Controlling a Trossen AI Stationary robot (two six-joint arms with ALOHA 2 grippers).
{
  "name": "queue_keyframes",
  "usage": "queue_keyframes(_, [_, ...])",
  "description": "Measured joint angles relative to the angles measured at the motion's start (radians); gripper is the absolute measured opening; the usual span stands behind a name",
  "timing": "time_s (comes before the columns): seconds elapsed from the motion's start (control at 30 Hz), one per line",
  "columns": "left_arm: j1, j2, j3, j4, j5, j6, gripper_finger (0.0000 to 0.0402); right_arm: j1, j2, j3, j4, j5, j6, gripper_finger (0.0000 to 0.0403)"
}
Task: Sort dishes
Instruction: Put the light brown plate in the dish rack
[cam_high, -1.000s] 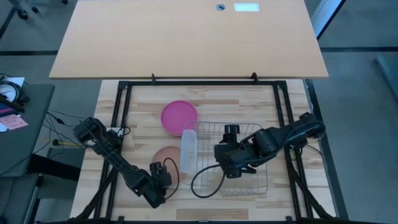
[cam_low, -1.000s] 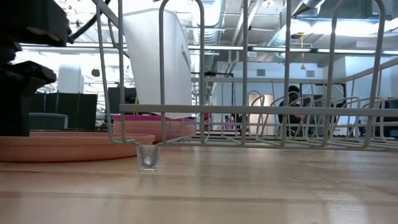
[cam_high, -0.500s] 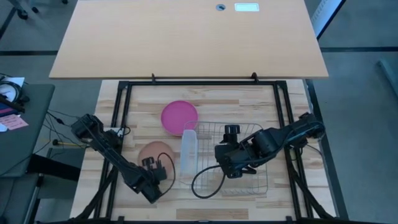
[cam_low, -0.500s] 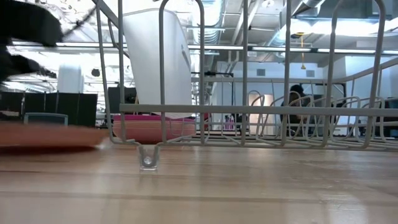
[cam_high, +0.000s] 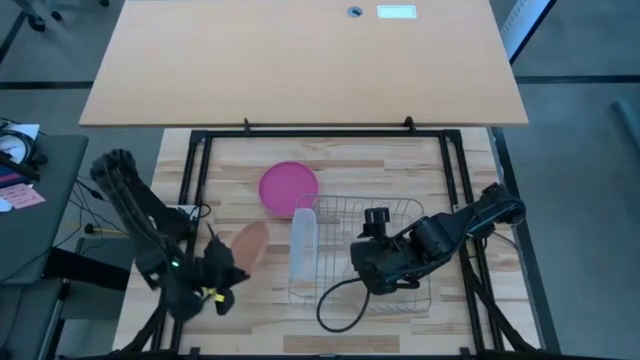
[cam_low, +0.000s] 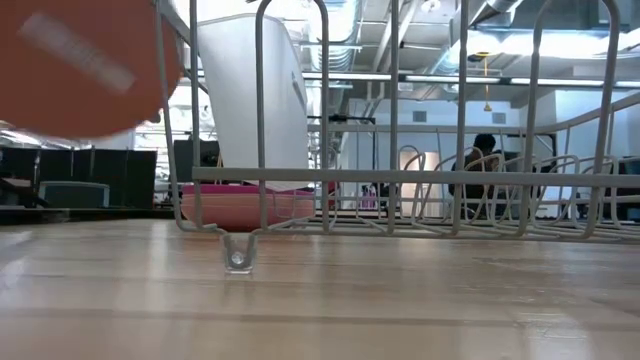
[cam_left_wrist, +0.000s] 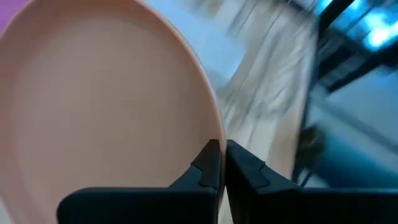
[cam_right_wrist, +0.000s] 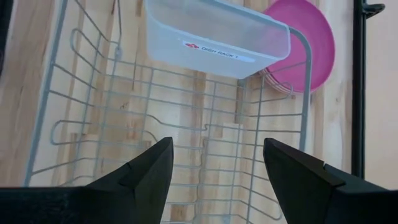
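Note:
My left gripper (cam_high: 222, 272) (cam_left_wrist: 221, 163) is shut on an orange-tan plate (cam_high: 247, 243) (cam_left_wrist: 106, 112) (cam_low: 80, 65), which is up in the air left of the wire rack (cam_high: 360, 255). A magenta plate (cam_high: 289, 187) (cam_right_wrist: 311, 43) (cam_low: 245, 205) lies flat on the table beyond the rack's far left corner. My right gripper (cam_high: 368, 262) (cam_right_wrist: 217, 174) hovers open over the rack with nothing between its fingers. My left gripper pinches the orange-tan plate's rim (cam_left_wrist: 210, 134) between its two fingers, one on each face. The fingers come slanting from the table's near left side. The plate is lifted clear of the table and stands tilted, rising past the fingers.
A translucent white tray (cam_high: 304, 243) (cam_right_wrist: 214, 37) (cam_low: 255, 100) stands on edge at the rack's left end. The rack's wires (cam_right_wrist: 124, 124) lie under my right gripper. Bare wood (cam_high: 250, 320) lies near the front edge, left of the rack.
My left gripper has taken the orange-tan plate up off the table, rising and moving toward the table's left edge while rolling. The plate, which lay flat beside the tray, now hangs tilted and clear of the wood. My right arm has kept still.

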Motion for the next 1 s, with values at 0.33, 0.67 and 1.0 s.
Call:
queue_keyframes(0.33, [0.063, -0.052, 0.047, 0.640, -0.234, 0.843, 0.0001, 0.024, 0.000, 0.001, -0.054, 0.167, 0.221, 0.0256])
queue_keyframes(0.67, [0.218, 0.192, 0.046, 1.087, -0.135, 1.117, 0.0000, 0.094, -0.122, 0.001, -0.079, 0.395, 0.251, 0.0253])
queue_keyframes(1.0, [0.333, 0.335, 0.049, 1.467, 0.089, 1.219, 0.0000, 0.139, -0.306, 0.001, -0.079, 0.377, 0.177, 0.0229])
